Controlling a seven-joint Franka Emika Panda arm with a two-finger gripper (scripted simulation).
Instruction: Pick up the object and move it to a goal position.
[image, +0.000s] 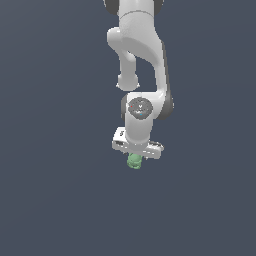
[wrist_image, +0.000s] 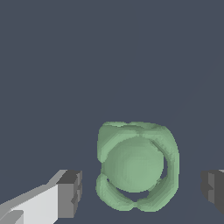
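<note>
The object (wrist_image: 136, 165) is a pale-green lumpy blob with a rounded centre and bumpy lobes around it. In the wrist view it lies between my two dark fingertips (wrist_image: 70, 192), with a gap on each side. My gripper (wrist_image: 142, 190) is open and touches nothing. In the exterior view the object (image: 134, 161) shows just under the white gripper (image: 136, 157), partly hidden by the hand. The fingers themselves are hidden there.
The plain dark grey floor (image: 60, 200) spreads all around. The white arm (image: 142, 60) comes down from the top of the exterior view. No other objects show, and no goal marker is visible.
</note>
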